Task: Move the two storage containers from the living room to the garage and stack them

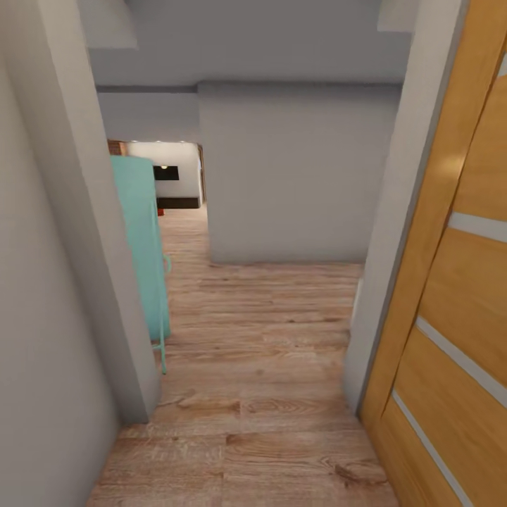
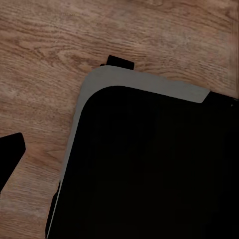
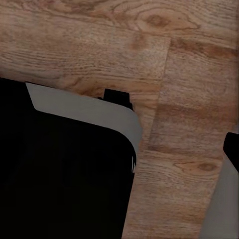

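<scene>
Bins: The two storage containers are not in these pictures, so I cannot say where they sit. They are likely in the far room.

How the bins will handle: This is a guess from the task words alone. An open bin with thin walls is likely light and a bit bendy. The walls may be smooth and could slip. A good place to hold is likely the top edge of the two short ends, one hand on each end.

Far room: At about 11 o'clock in the head view, through a gap, is the living room [image 1: 169,176]. It has a white wall and a black TV [image 1: 165,172]. It is well away from the robot.

Blue thing: A light blue-green thing [image 1: 141,246] stands by the left wall, at about 10 o'clock. I cannot tell what it is.

Walls: A grey wall [image 1: 296,176] stands straight ahead at 12 o'clock. The path bends left around it.

Door: An orange wooden door [image 1: 458,282] is close by at 3 o'clock.

Ground: The pale wood planks [image 1: 260,352] run ahead through the hallway.

Robot body: Both wrist views look down on a dark shape with a grey rim [image 2: 134,82] over the planks. It is likely the robot's own base.

Hands: I cannot tell if the left hand or right hand is open or closed, or if they hold anything.

Next step: The robot likely needs to roll on to the far room.
</scene>
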Tool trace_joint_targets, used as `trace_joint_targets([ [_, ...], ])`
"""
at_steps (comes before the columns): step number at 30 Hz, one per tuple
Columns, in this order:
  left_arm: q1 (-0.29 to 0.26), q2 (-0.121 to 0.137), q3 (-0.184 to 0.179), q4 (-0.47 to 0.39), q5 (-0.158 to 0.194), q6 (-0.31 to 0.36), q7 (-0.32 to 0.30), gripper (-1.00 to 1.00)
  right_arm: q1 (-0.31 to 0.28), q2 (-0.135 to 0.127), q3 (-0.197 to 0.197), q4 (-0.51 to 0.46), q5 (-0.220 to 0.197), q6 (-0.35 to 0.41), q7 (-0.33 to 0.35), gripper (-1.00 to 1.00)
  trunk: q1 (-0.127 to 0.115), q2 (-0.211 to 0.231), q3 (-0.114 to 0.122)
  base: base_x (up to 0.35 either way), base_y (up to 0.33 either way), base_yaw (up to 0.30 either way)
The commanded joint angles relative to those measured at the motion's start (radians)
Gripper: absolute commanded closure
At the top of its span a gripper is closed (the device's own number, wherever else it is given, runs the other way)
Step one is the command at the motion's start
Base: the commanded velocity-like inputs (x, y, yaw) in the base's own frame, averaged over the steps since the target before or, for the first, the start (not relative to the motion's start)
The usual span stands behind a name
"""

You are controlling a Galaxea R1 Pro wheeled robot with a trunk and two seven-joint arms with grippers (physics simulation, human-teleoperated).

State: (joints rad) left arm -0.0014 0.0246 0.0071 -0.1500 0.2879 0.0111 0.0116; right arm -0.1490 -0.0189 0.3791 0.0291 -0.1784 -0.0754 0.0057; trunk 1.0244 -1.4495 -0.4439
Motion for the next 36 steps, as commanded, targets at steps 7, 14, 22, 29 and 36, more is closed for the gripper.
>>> trace_joint_targets([
  [7, 0.0, -0.001, 0.001, -0.002, 0.005, 0.001, 0.001, -1.0, -0.001, 0.002, 0.007, 0.003, -0.008, -0.007, 0.004, -1.0, 0.001, 0.0, -0.001, 0.325, 0.0, 0.0],
  [14, 0.0, -0.002, 0.0, 0.0, 0.005, 0.001, 0.001, -1.0, -0.001, 0.001, 0.008, 0.003, -0.009, -0.007, 0.001, -1.0, 0.001, 0.0, -0.001, 0.325, 0.0, 0.0],
  [22, 0.0, -0.001, -0.001, 0.003, 0.005, 0.0, 0.001, -1.0, -0.001, -0.001, 0.009, 0.003, -0.009, -0.006, 0.0, -1.0, 0.001, 0.0, -0.001, 0.325, 0.0, 0.0],
  [29, 0.0, 0.0, -0.001, 0.004, 0.005, 0.0, 0.001, -1.0, -0.001, 0.001, 0.008, 0.003, -0.009, -0.008, -0.001, -1.0, 0.001, 0.0, -0.001, 0.325, 0.0, 0.0],
  [36, 0.0, 0.0, -0.001, 0.004, 0.005, 0.0, 0.001, -1.0, -0.001, 0.026, 0.004, -0.006, -0.008, -0.009, 0.0, -1.0, 0.001, 0.0, -0.001, 0.325, 0.0, 0.0],
])
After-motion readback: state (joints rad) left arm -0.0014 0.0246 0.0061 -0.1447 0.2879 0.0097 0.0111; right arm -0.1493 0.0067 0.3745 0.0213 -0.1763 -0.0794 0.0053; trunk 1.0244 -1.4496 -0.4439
